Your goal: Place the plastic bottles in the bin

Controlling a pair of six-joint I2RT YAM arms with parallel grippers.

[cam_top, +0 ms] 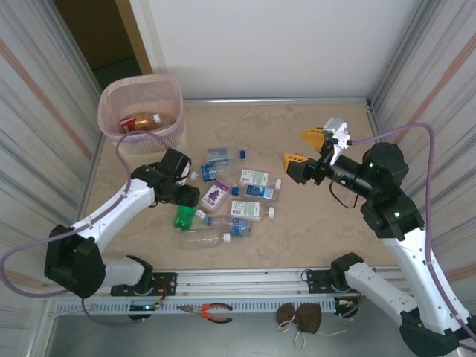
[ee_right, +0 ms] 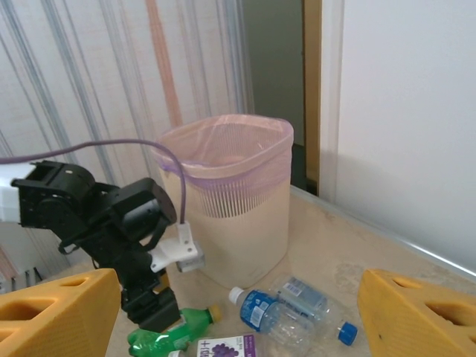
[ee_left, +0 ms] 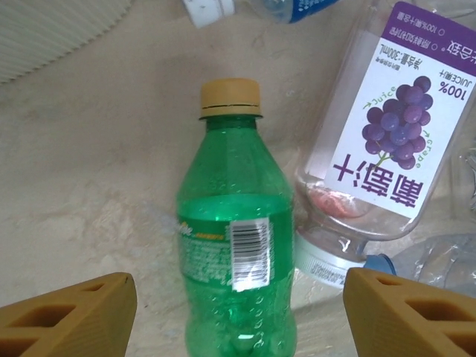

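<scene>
The step in hand is a pick: the left gripper [ee_left: 239, 279] is lined up over a green bottle [ee_left: 234, 245] with a yellow cap, which lies flat on the table [cam_top: 320, 230]. Its 2 fingers are spread, 1 on either side of the bottle's lower body, and neither looks to be touching it. A grape juice bottle [ee_left: 387, 141] lies just right of the green one, close to the right-hand finger.

The rest of the plastic bottles [cam_top: 245, 210] lie scattered in the middle of the table, right of the left gripper. The bin [cam_top: 123, 93] stands at the far left corner, with 1 orange-brown bottle [cam_top: 141, 121] already lying inside, so most of the task looks undone.

The right gripper [cam_top: 301, 147] hangs raised over the right side of the table, fingers wide apart and holding nothing.

The next move likely calls for the left fingers to come down around the green bottle and close on its body without catching the grape juice bottle. The arm then has to lift it clear, carry it far and left over the bin's rim, and let go.
</scene>
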